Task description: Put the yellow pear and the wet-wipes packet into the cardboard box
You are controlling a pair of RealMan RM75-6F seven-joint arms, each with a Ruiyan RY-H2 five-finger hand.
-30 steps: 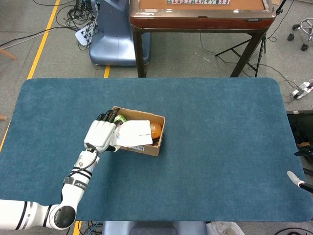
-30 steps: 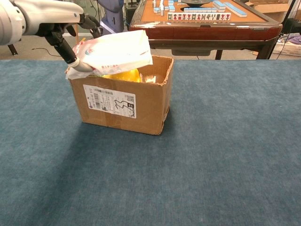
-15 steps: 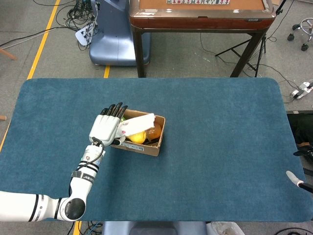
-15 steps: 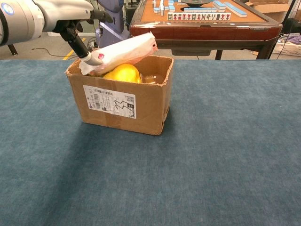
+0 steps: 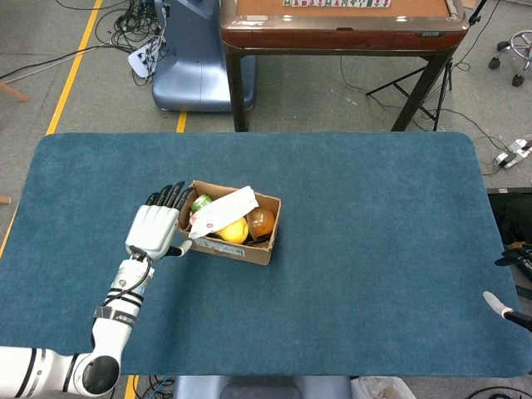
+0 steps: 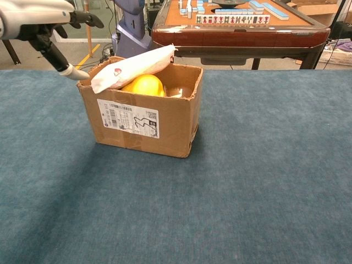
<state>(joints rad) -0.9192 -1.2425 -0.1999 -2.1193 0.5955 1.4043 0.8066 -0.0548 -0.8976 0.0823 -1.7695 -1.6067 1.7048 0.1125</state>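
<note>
The wet-wipes packet (image 6: 134, 66) lies across the cardboard box (image 6: 144, 120) top and covers part of the yellow pear (image 6: 144, 84); the box walls hide the pear's lower half. An orange fruit (image 5: 260, 221) and a green item (image 5: 200, 202) inside are only partly visible. In the chest view the left hand (image 6: 52, 27) is cut off by the top and left edges. Of the right hand (image 5: 504, 307), only the pale-tipped thumb and some black fingers show at the head view's right edge; its fingers cannot be judged

Box (image 6: 165, 121): matt brown cardboard, paper label. Wipes packet (image 6: 135, 67): glossy white plastic film. Pear (image 6: 144, 86): smooth, shiny yellow. Table (image 6: 264, 181): matt blue napped cloth. Left hand (image 5: 154, 230): smooth white plastic.
</note>
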